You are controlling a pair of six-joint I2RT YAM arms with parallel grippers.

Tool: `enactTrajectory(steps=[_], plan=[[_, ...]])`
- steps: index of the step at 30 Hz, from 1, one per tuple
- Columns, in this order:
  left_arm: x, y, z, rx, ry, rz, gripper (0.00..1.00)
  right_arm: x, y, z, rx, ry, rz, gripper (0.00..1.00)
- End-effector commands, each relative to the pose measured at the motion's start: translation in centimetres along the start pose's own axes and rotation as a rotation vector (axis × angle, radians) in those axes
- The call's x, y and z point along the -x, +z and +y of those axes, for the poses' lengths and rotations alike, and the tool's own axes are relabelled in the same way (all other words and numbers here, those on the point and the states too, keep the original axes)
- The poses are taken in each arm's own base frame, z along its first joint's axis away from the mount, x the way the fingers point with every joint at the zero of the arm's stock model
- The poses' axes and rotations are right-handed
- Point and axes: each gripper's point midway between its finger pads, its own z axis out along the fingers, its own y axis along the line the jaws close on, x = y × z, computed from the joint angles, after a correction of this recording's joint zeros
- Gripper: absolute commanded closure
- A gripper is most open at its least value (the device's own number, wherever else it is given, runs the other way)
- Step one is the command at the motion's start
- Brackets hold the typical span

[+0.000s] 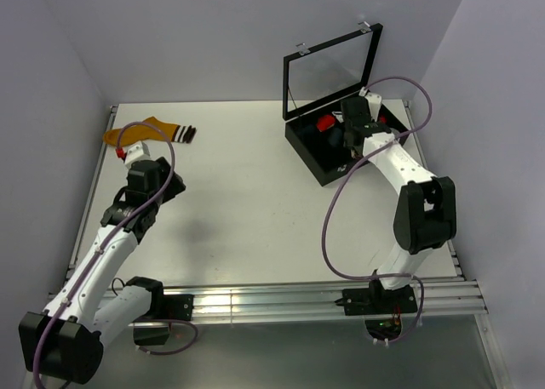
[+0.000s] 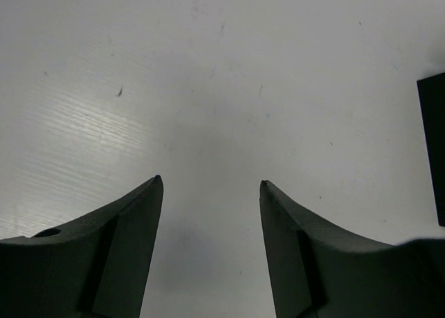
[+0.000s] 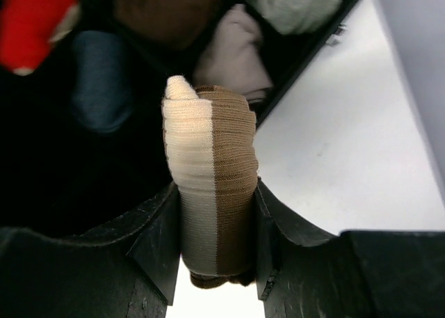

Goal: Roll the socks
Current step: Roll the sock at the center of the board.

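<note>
The brown sock (image 3: 212, 179) with its cream stripe is rolled into a bundle, and my right gripper (image 3: 214, 193) is shut on it over the near corner of the black box (image 3: 316, 50). From above, the right gripper (image 1: 349, 138) sits over that box and hides the bundle. The mustard-orange sock (image 1: 152, 131) with the dark striped cuff lies flat at the table's back left. My left gripper (image 1: 173, 185) hovers in front of that sock and apart from it. In its wrist view the left gripper (image 2: 211, 186) stands open over bare table.
The black box (image 1: 305, 155) stands at the back right with its glass lid (image 1: 332, 70) raised. Inside lie sock bundles: red (image 3: 31, 26), grey-blue (image 3: 101, 78), brown (image 3: 163, 12), pinkish (image 3: 236, 53) and white (image 3: 295, 5).
</note>
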Motion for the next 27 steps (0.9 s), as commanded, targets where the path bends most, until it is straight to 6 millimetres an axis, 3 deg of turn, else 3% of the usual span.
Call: enactTrajectory(steps=[1,5,7,9,13,15,19,23,27], plan=[[0.4,-0.2,-3.1,-0.120,-0.009,0.018,0.37,3.2,-3.9,2.3,0.164,0.033,-0.128,1.00],[-0.4,0.2,-4.5,-0.152,-0.032,0.094,0.37,2.4,-7.8,5.9,0.263,-0.066,-0.210,1.00],[-1.4,0.5,-5.2,-0.174,-0.038,0.148,0.37,0.6,-9.8,8.5,0.315,-0.157,-0.226,1.00],[-2.2,0.5,-5.9,-0.203,-0.047,0.193,0.38,-0.5,-10.6,9.4,0.299,-0.211,-0.246,1.00],[-4.3,1.0,-6.4,-0.216,-0.069,0.287,0.39,-3.9,-13.1,13.1,0.362,-0.344,-0.268,1.00],[-5.0,1.1,-6.2,-0.205,-0.068,0.314,0.39,-5.1,-13.3,13.9,0.344,-0.402,-0.286,1.00],[-6.0,1.4,-5.8,-0.181,-0.060,0.354,0.39,-9.3,-13.6,16.9,0.375,-0.538,-0.285,1.00],[-6.4,1.2,-5.7,-0.186,-0.063,0.364,0.39,-13.7,-15.3,20.2,0.465,-0.633,-0.275,1.00],[-7.9,1.0,-5.9,-0.210,-0.099,0.418,0.39,-17.8,-15.5,22.4,0.516,-0.703,-0.231,1.00]])
